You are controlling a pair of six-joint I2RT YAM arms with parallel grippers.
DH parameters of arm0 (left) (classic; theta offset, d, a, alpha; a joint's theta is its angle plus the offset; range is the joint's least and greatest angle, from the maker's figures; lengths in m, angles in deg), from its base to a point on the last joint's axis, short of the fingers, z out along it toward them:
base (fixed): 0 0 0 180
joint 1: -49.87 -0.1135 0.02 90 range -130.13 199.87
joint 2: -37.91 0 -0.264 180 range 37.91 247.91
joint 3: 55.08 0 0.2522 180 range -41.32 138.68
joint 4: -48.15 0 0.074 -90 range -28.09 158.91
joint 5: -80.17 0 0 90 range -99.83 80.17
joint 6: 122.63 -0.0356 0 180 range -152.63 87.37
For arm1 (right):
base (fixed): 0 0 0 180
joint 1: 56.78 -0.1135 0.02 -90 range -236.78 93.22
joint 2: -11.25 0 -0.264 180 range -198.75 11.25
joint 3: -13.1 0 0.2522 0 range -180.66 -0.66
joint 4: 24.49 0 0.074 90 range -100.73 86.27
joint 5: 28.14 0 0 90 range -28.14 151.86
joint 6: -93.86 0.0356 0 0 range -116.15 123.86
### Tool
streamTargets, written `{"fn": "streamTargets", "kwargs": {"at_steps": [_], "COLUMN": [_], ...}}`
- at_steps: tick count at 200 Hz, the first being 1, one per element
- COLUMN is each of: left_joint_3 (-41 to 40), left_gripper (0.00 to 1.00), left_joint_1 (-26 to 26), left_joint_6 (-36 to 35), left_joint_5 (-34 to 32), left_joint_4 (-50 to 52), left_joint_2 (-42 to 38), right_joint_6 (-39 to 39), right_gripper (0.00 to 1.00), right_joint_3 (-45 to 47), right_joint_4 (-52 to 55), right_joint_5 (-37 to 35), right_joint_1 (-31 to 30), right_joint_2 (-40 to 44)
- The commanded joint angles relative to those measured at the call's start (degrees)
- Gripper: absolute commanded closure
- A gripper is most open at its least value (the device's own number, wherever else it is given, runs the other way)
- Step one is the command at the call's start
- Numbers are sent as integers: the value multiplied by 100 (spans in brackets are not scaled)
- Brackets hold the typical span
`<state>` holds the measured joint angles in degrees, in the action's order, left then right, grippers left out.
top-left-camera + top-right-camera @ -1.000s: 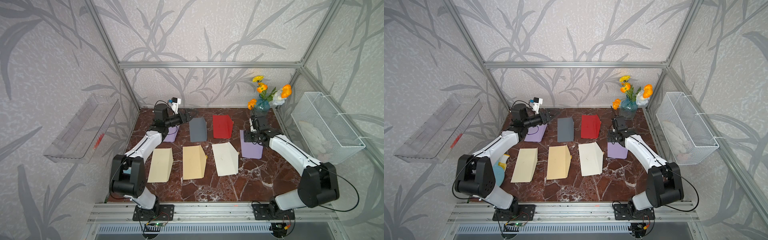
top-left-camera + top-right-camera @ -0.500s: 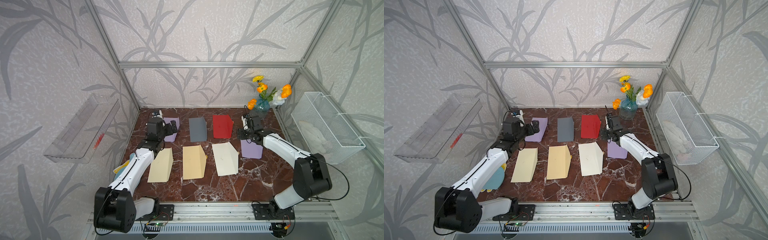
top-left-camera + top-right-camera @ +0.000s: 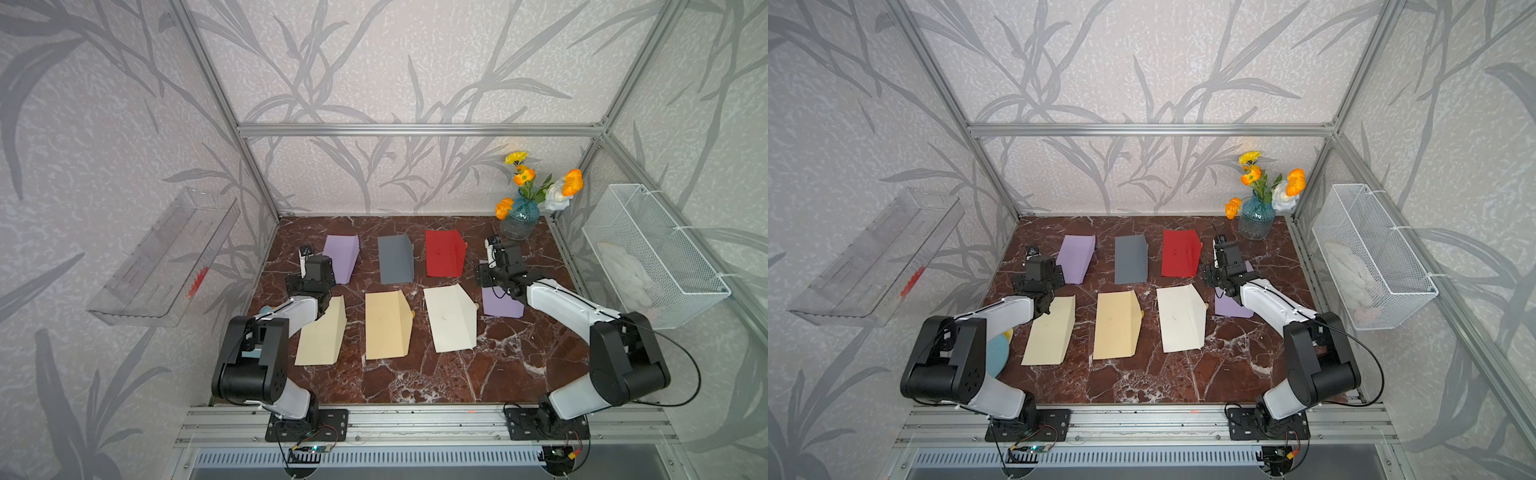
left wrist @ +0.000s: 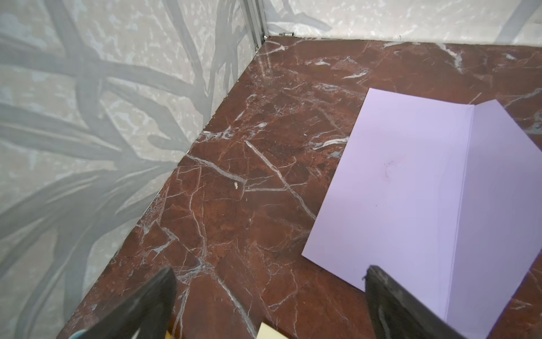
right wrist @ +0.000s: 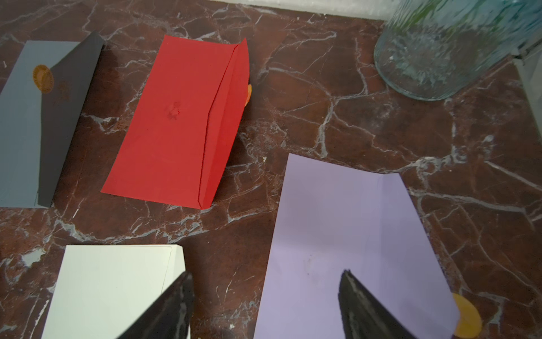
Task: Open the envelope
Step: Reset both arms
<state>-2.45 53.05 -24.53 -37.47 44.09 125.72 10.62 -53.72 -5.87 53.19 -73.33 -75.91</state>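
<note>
Several envelopes lie on the marble table in two rows, all with flaps raised. At the back left is a purple envelope (image 3: 340,257) (image 4: 410,187). At the right lies a second purple envelope (image 3: 500,305) (image 5: 337,223), flap folded out, with an orange seal (image 5: 466,317) at its edge. My left gripper (image 3: 311,276) (image 4: 269,276) is open and empty over bare marble just left of the back purple envelope. My right gripper (image 3: 496,274) (image 5: 265,277) is open and empty, one finger above the right purple envelope, the other over the cream envelope (image 5: 117,287).
Grey (image 3: 395,259), red (image 3: 444,253), beige (image 3: 322,334) and tan (image 3: 386,326) envelopes fill the rows. A glass vase with flowers (image 3: 519,216) stands at the back right near my right gripper. A wire basket (image 3: 648,257) and a clear shelf (image 3: 166,257) hang on the side walls.
My left gripper has come down and drawn back toward the front left, away from the back purple envelope. My right gripper shifted slightly left and its jaws widened a little.
</note>
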Motion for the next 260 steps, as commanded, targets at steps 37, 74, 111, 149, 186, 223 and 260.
{"fn": "streamTargets", "kwargs": {"at_steps": [37,74,111,149,186,223,260], "left_joint_3": [-1081,-1837,-1764,-1674,-1608,-1621,-1620], "left_gripper": [0,0,0,0,0,0,0], "left_joint_1": [-45,-166,-179,-186,-191,-186,-186], "left_joint_6": [-215,-455,-364,-322,-283,-292,-291], "left_joint_5": [143,643,703,705,746,728,734], "left_joint_4": [-1915,-3980,-3646,-3252,-2955,-3024,-3010], "left_joint_2": [-199,272,159,33,-60,-37,-38], "right_joint_6": [-475,-899,-1309,-1656,-1357,-1069,-1135], "right_gripper": [22,22,23,25,24,21,15], "right_joint_3": [1109,1763,1975,2372,2887,2911,3051], "right_joint_4": [-1728,-2412,-2922,-4143,-5011,-5133,-5552], "right_joint_5": [-1023,-1582,-1517,-692,-252,295,378], "right_joint_1": [-14,29,104,232,580,963,970], "right_joint_2": [616,831,497,52,145,-74,-182]}}
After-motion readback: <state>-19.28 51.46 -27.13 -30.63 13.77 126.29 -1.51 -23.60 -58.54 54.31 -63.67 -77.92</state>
